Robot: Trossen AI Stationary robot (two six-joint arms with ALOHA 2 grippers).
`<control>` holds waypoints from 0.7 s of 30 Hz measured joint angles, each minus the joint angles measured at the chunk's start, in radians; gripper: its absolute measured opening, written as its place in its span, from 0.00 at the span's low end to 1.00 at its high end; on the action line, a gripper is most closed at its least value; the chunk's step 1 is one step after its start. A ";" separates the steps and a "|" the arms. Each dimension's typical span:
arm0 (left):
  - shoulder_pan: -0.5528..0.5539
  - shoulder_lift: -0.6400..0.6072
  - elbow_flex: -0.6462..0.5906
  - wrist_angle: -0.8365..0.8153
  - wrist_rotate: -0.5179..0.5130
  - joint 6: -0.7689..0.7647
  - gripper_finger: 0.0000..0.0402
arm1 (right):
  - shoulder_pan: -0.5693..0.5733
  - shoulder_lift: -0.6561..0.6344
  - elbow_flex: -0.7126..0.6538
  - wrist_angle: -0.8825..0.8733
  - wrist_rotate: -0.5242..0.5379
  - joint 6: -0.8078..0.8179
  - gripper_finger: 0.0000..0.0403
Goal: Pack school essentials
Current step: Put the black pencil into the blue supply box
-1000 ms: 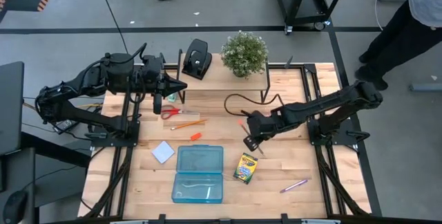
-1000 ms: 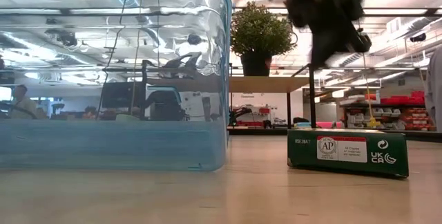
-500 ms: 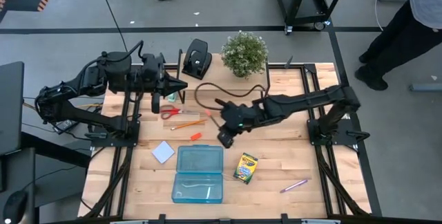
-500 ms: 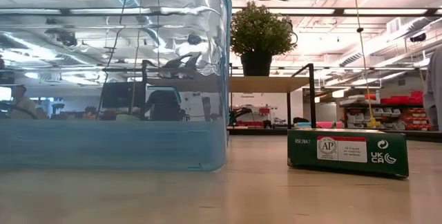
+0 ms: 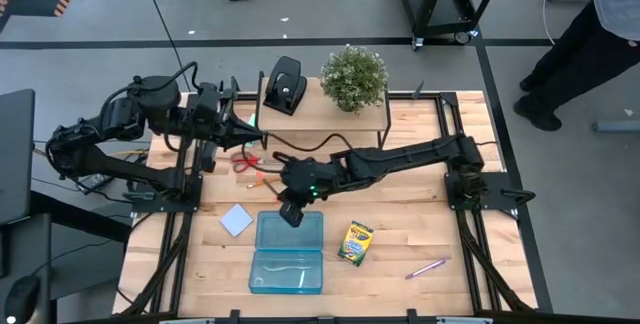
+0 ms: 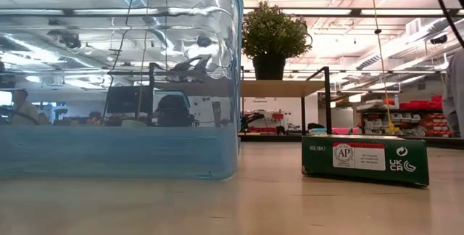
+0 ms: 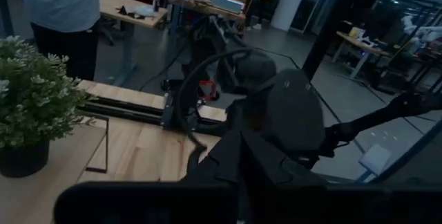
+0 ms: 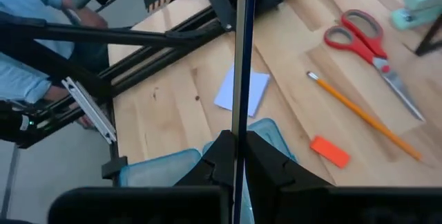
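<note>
Carrying grey pencil to the case, right hand [image 5: 290, 211] pinching it.

My right hand's fingers are clamped on the grey pencil [image 8: 239, 79], orange-capped, its long axis running crosswise to the fingers. I hover at the blue case [image 5: 288, 252] rim, case directly below. Left hand [image 5: 245, 132] waits near the scissors [image 5: 246, 163]; it is shut.

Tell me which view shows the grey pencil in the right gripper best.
Right wrist view: the grey pencil stands clamped in the right gripper, orange cap visible. High view shows the gripper over the blue case and only part of the pencil; low view shows neither, left wrist view only the right hand's body.
</note>
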 joint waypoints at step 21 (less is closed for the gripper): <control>-0.132 -0.016 0.001 -0.034 0.000 0.016 0.03 | 0.026 0.125 0.025 0.097 -0.305 -0.156 0.07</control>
